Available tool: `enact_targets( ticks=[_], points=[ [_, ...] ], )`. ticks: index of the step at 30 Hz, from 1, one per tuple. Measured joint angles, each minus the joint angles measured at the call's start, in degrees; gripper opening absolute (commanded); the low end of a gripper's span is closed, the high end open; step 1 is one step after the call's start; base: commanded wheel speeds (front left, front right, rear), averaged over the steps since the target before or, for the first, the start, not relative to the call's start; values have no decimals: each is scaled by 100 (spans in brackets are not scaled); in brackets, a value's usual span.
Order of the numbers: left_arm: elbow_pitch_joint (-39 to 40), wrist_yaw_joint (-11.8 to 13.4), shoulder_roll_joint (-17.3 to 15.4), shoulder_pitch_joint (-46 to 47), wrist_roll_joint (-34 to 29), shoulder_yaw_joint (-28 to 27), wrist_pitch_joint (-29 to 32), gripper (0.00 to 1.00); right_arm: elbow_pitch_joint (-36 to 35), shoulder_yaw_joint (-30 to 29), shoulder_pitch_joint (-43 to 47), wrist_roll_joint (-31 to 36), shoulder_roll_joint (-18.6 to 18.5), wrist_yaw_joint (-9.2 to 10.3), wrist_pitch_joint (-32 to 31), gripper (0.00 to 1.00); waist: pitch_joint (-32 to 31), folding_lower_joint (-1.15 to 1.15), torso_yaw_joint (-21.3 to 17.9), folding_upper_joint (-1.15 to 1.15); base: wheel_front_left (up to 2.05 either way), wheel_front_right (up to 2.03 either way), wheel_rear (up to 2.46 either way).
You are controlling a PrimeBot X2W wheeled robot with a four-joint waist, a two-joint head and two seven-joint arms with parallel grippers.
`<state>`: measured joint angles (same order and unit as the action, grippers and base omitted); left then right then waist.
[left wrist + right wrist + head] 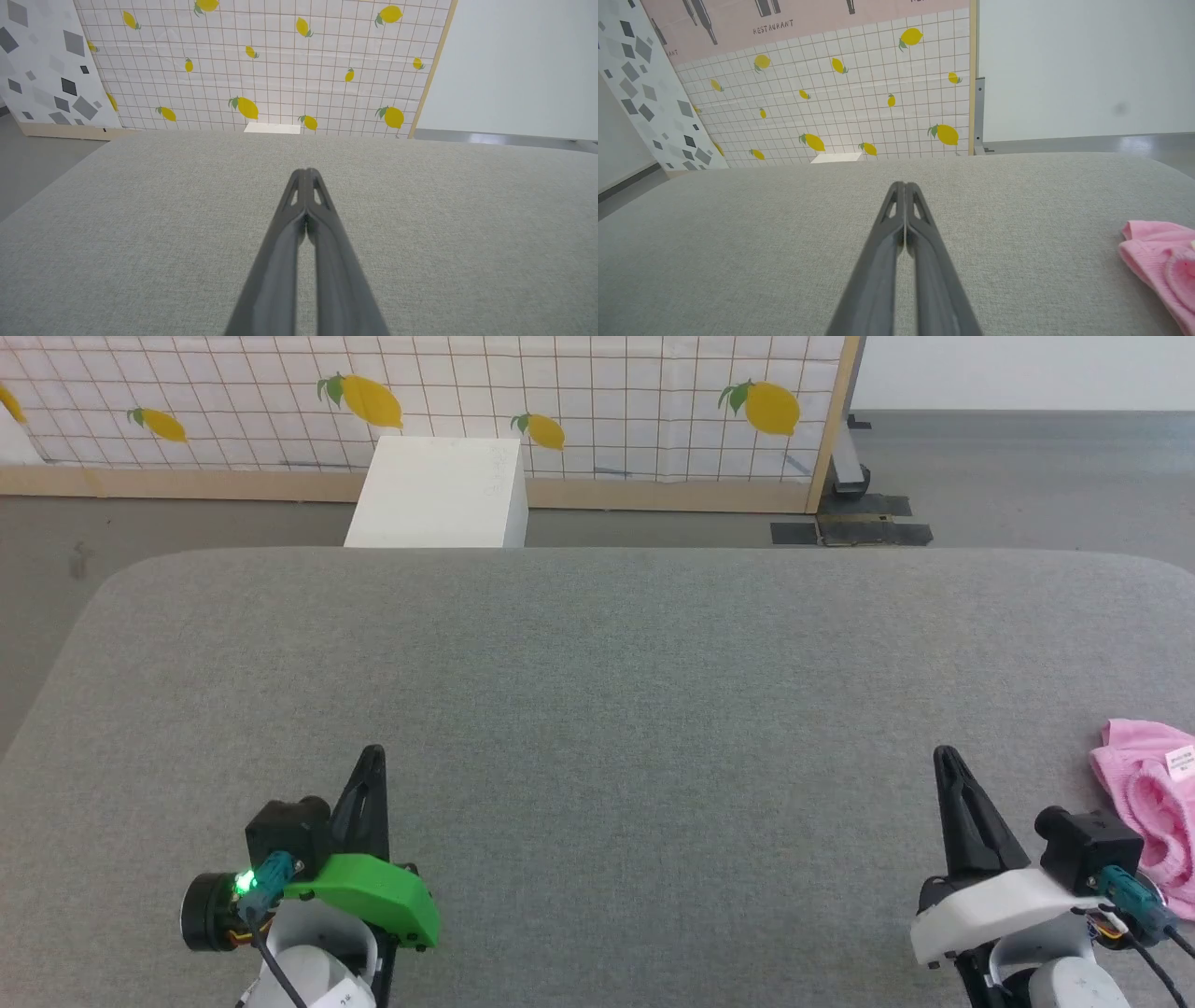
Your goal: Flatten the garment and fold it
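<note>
The grey cloth-covered counter point(597, 663) is taking up most of the head view, its far corners rounded.

The left fingers point(372, 761) are hovering over the counter's near left part, pointing toward its far edge. They are pressing together tip to tip in the left wrist view point(306, 173), gripping nothing and touching nothing on the counter.

The right fingers point(946, 763) are hanging over the near right part, also pointing toward the far edge. They too are squeezed together with nothing between them point(904, 185), standing just beside the garment but apart from it.

The garment point(1144, 784) is lying crumpled at the counter's right edge, near the front, with part of it running out of the picture. What shows of it is stretching from far to near along that edge. It is too bunched up to tell which way its waistband is facing point(1157, 252).

A small white label point(1181, 761) is sitting face up on the garment's far part.
</note>
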<state>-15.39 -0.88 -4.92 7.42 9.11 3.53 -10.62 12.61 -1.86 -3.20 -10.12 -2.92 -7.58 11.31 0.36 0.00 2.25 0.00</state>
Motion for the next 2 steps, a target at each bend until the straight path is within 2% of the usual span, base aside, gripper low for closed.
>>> enact_targets(
  ticks=[2],
  points=[
    [33, 0, 2, -13, -7, -11, 32, 0, -21, 3, 1, 12, 0, 0, -22, 0, -1, 0, -5, 0, 0, 0, 0]
  ],
)
